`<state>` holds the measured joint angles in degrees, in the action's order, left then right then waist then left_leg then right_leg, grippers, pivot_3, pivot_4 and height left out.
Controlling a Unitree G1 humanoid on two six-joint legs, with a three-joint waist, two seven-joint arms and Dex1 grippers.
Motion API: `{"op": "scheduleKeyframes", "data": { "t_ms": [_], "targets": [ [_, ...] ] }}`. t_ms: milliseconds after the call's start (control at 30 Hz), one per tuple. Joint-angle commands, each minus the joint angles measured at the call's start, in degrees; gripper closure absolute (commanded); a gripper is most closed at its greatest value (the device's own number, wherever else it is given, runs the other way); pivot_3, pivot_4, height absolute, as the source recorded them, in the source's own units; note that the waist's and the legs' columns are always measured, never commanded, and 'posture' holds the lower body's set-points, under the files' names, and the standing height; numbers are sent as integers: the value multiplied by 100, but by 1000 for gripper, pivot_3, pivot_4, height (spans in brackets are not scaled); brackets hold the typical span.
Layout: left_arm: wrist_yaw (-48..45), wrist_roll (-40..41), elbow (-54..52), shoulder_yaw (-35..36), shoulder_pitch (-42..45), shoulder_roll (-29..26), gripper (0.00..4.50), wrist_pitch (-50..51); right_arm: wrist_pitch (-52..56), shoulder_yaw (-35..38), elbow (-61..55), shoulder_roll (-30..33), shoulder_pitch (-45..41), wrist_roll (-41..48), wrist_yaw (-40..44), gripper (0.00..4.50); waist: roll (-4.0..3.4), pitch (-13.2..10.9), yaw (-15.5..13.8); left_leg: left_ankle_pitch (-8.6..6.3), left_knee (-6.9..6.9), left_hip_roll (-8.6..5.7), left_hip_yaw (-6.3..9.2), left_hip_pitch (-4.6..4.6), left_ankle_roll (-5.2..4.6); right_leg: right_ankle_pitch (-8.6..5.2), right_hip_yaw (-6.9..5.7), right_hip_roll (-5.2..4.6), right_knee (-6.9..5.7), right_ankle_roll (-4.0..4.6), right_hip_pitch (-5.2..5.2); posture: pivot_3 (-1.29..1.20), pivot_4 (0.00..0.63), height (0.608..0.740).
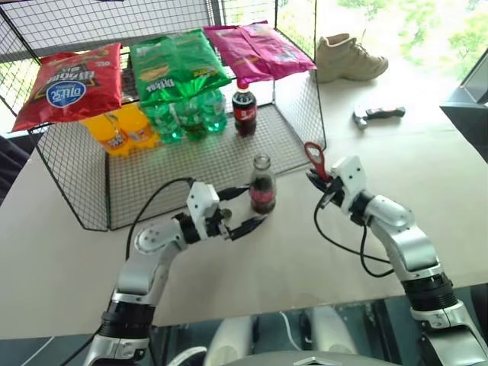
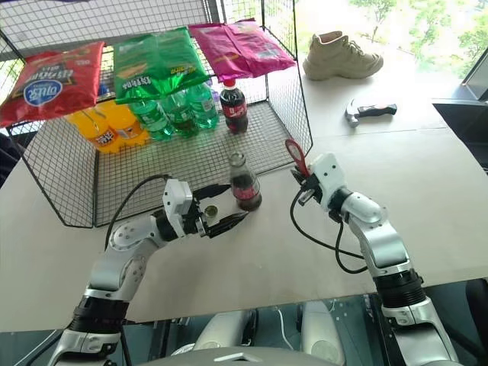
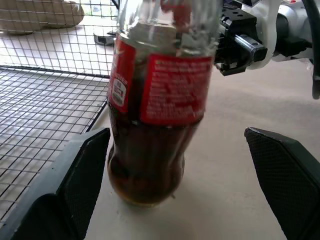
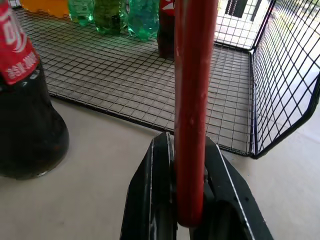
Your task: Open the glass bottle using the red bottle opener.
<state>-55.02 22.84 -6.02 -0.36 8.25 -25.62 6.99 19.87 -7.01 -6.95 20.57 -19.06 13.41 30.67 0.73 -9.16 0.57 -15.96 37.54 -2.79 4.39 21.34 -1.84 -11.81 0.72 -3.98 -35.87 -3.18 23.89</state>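
The slim clear glass cola bottle [image 1: 262, 185] stands on the counter [image 1: 427, 168] (uncapped) between wide-open left jaws; right jaws clamp the flat red bottle opener [image 1: 315, 160].

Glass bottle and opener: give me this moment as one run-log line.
glass bottle: upright on table, capless | left gripper: jaws open, straddling bottle, no contact | right gripper: shut on red bottle opener, beside bottle

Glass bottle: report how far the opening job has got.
Done: the right tool is shut on the opener, which stands upright to the right of the bottle. The bottle stands on the table at the wire rack's front edge. In hand: the left tool is open with its fingers either side of the bottle, not gripping. Left: nothing of the opening; the cap is off.
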Motion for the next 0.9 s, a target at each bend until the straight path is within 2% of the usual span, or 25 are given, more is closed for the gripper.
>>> {"op": "scheduleKeyframes", "data": {
  "t_ms": [33, 900],
  "targets": [
    [126, 96, -153, 81, 167, 70, 50, -62, 184, 116, -384, -99, -169, 97, -93, 4500, 0, 0, 3, 0, 0, 0, 0, 0, 0, 0, 0, 0, 0, 0, 0, 0, 150, 740],
    [306, -104, 63, -23, 319, 227, 50, -388, 677, -128, -903, -474, -106, 173, -60, 4500, 0, 0, 11, 12, -1, -2, -2, 0, 22, 0, 0, 1, 0, -1, 1, 0, 150, 740]
  ]
}}
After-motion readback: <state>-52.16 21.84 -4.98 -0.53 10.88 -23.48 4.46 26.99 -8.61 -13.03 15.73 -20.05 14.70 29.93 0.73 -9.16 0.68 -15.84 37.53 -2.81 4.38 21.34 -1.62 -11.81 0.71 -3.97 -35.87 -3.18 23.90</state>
